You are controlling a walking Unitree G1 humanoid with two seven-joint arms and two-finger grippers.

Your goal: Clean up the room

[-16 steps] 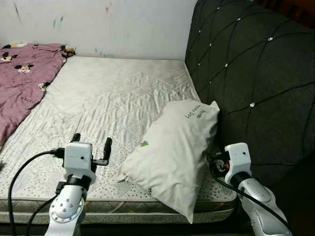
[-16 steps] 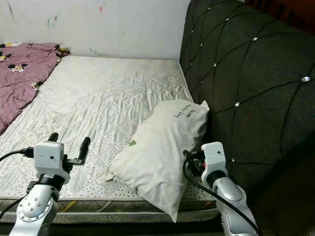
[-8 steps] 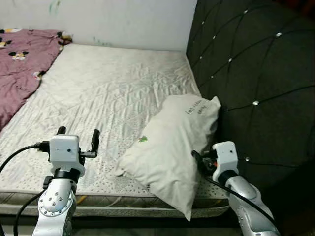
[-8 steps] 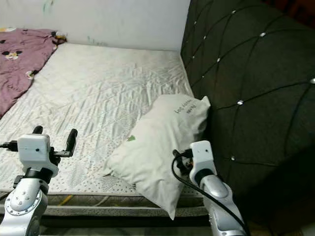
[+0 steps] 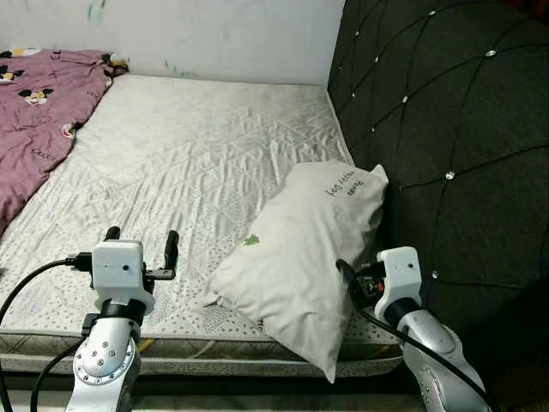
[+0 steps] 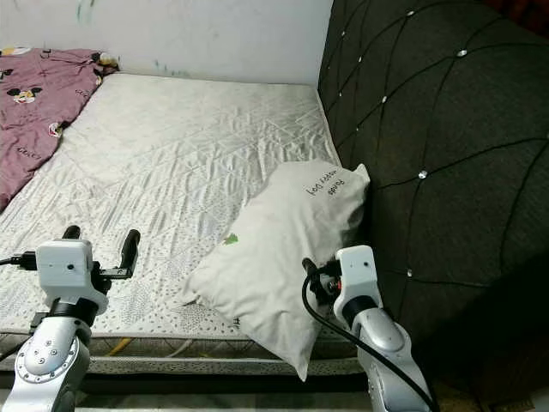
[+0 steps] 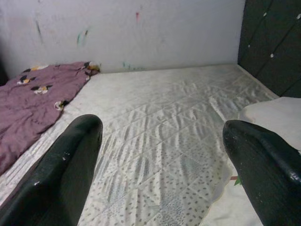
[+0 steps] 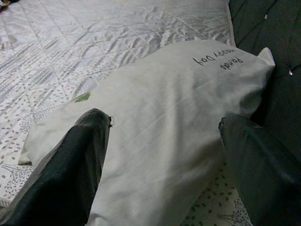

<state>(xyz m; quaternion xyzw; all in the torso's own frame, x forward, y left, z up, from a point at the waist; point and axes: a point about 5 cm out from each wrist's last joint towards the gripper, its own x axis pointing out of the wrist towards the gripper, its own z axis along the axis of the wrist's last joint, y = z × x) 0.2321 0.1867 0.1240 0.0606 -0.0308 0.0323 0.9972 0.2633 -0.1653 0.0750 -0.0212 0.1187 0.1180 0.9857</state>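
Our right gripper (image 8: 160, 155) is spread wide by the white pillow (image 5: 300, 257); our left gripper (image 7: 164, 174) is spread wide over the mattress (image 5: 189, 163).

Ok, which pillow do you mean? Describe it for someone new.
Find the dark tufted headboard on the bed's right. The white pillow leans against its base, near the mattress corner. It carries small dark lettering and a green mark.

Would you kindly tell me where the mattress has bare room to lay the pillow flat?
The white quilted mattress lies bare between the purple cartoon-print blanket and the dark tufted headboard. It is crowded near the headboard, where the white pillow leans, flanked by the open right end effector.
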